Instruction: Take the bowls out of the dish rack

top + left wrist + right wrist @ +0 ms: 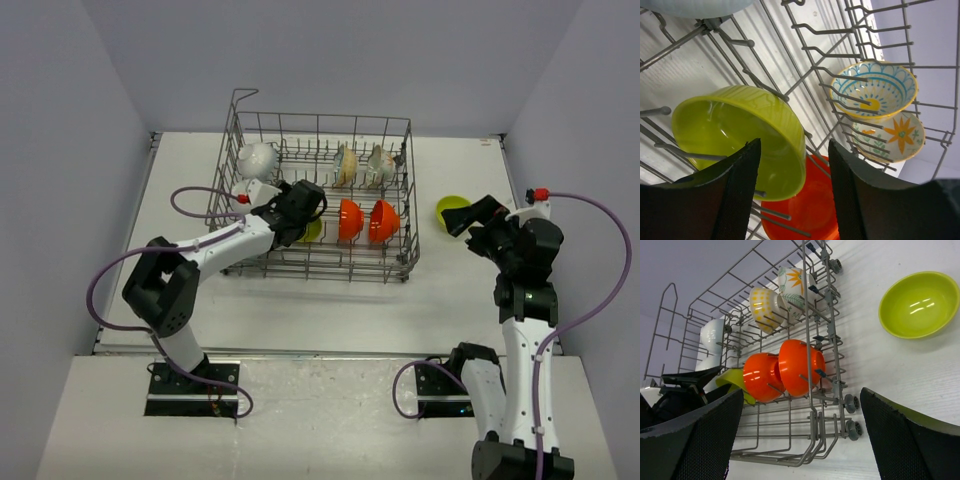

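The grey wire dish rack (405,262) stands mid-table. Inside it are white bowls (258,160), two floral bowls (346,165), two orange bowls (349,219) and a yellow-green bowl (740,130). My left gripper (795,192) reaches into the rack and is open. Its jaws straddle that yellow-green bowl's rim, one finger (737,195) inside the bowl. The other finger (860,195) stands apart outside it, over an orange bowl (810,210). My right gripper (800,440) is open and empty, to the right of the rack near a second yellow-green bowl (919,304) lying on the table.
The rack's raised corner loop (240,97) stands at the back left, and upright tines (840,75) crowd round the left gripper. Walls close the table on three sides. Purple cables (600,260) loop from both arms. The rack's small wheels (852,402) face the right gripper.
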Available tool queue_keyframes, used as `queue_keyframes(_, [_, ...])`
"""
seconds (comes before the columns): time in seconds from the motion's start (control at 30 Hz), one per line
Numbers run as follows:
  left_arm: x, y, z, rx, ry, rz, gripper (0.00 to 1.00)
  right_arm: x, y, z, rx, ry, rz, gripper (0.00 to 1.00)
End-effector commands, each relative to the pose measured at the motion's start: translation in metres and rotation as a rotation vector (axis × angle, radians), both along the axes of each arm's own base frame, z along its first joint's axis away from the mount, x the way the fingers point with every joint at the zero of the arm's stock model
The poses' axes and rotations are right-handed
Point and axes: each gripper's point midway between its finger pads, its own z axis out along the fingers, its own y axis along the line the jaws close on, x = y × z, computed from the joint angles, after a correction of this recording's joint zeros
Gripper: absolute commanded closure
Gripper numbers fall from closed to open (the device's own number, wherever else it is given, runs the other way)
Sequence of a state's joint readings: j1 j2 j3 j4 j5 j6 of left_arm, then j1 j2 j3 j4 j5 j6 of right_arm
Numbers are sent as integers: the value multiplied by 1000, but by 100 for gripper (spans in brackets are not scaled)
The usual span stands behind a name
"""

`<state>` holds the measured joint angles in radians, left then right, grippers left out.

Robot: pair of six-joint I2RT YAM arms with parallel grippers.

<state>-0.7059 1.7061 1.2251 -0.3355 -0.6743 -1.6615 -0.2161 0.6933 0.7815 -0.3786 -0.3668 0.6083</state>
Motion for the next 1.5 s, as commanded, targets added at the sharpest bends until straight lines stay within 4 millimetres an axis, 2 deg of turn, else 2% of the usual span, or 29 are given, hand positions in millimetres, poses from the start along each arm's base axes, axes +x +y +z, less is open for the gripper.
queue_keyframes(0.0, [11, 10, -6, -4, -30, 66, 43, -4, 7, 24, -21, -67, 41, 1])
queue_keyframes(0.03, [13, 12, -8, -5, -26, 70, 46, -5, 7, 25, -22, -69, 41, 1])
queue_keyframes(0.1, [12, 14, -13, -9, -10, 80, 46, -6, 7, 28, -27, -81, 42, 1])
queue_keyframes(0.27, [8, 18, -25, -18, 13, 95, 64, -9, 9, 32, -23, -94, 51, 1])
queue_keyframes(0.4, [7, 21, -23, -17, 8, 97, 72, -10, 10, 35, -31, -109, 57, 1])
queue_keyframes(0.5, [4, 22, -21, -33, -3, 97, 90, -10, 11, 35, -29, -107, 61, 1])
queue_keyframes(0.53, [4, 22, -19, -39, -10, 95, 99, -10, 11, 36, -28, -108, 66, 1])
queue_keyframes(0.67, [1, 23, -13, -60, -26, 91, 100, -9, 12, 35, -35, -108, 79, 1])
queue_keyframes(0.83, [2, 21, 10, -92, -99, 56, 100, -9, 16, 33, -32, -98, 101, 1])
queue_keyframes(0.93, [2, 20, 33, -112, -174, 26, 100, -10, 17, 36, -31, -104, 108, 1])
queue_keyframes(1.07, [2, 15, 90, -149, -374, -58, 100, -11, 20, 39, -26, -115, 128, 1])
queue_keyframes(1.13, [1, 13, 115, -93, -473, -132, 100, -11, 23, 40, -14, -117, 146, 1])
queue_keyframes(1.23, [-1, -1, 150, -67, -586, -233, 100, -11, 25, 43, -1, -121, 150, 1])
queue_keyframes(1.27, [-2, -9, 172, -16, -660, -286, 100, -13, 27, 46, 6, -129, 159, 1])
queue_keyframes(1.3, [-4, -17, 183, 18, -695, -341, 100, -13, 29, 48, 9, -136, 166, 1])
queue_keyframes(1.33, [-10, -36, 187, 44, -715, -435, 100, -15, 30, 53, 11, -147, 172, 1])
queue_keyframes(1.37, [-12, -45, 192, 151, -746, -510, 100, -17, 32, 56, 17, -153, 182, 1])
queue_keyframes(1.4, [-14, -59, 209, 197, -803, -580, 100, -21, 38, 64, 21, -171, 218, 1])
queue_keyframes(1.43, [-39, -105, 222, 369, -886, -877, 100, -30, 47, 80, 30, -194, 270, 1])
queue_keyframes(1.47, [-39, -106, 222, 371, -887, -880, 100, -30, 48, 80, 30, -194, 270, 1])
